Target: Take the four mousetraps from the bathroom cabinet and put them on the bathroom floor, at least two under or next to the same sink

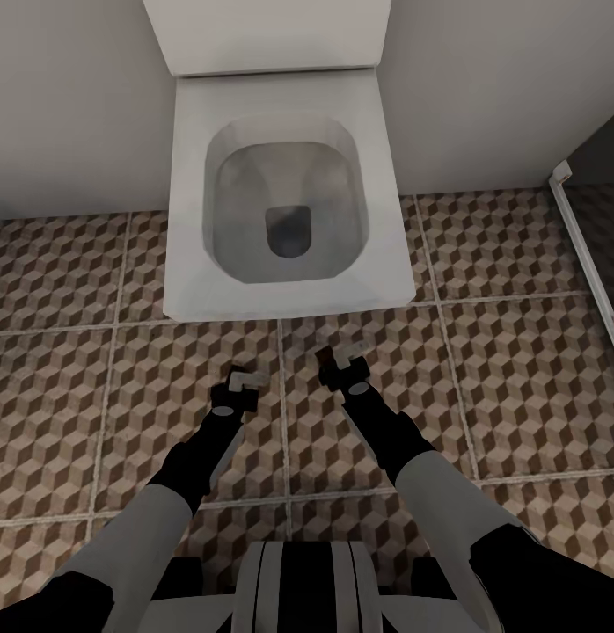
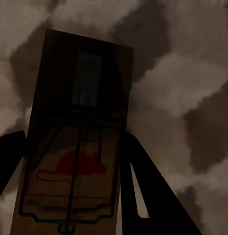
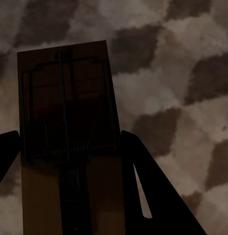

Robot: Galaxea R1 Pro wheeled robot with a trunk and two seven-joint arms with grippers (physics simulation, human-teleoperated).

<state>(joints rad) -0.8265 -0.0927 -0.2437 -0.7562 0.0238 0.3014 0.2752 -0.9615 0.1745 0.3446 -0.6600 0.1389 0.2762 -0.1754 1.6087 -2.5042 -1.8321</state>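
Each hand (image 1: 244,380) (image 1: 340,360) grips mousetrap (image 2: 74,142) (image 3: 69,142) between fingers.

White square toilet (image 1: 281,193) with open bowl against plain pale grey wall (image 1: 69,97), cistern (image 1: 267,35) above it, floor (image 1: 518,352) of large cube-pattern tiles in brown and beige, pale grout lines, white frame edge (image 1: 588,255) at one side

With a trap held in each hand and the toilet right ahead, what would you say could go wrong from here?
1. The toilet stands ahead, no sink: traps set down here may miss the sink requirement.
2. The left gripper and right gripper each pinch a mousetrap by its edges; either might slip out.
3. Both hang above the floor, so a release might flip them.
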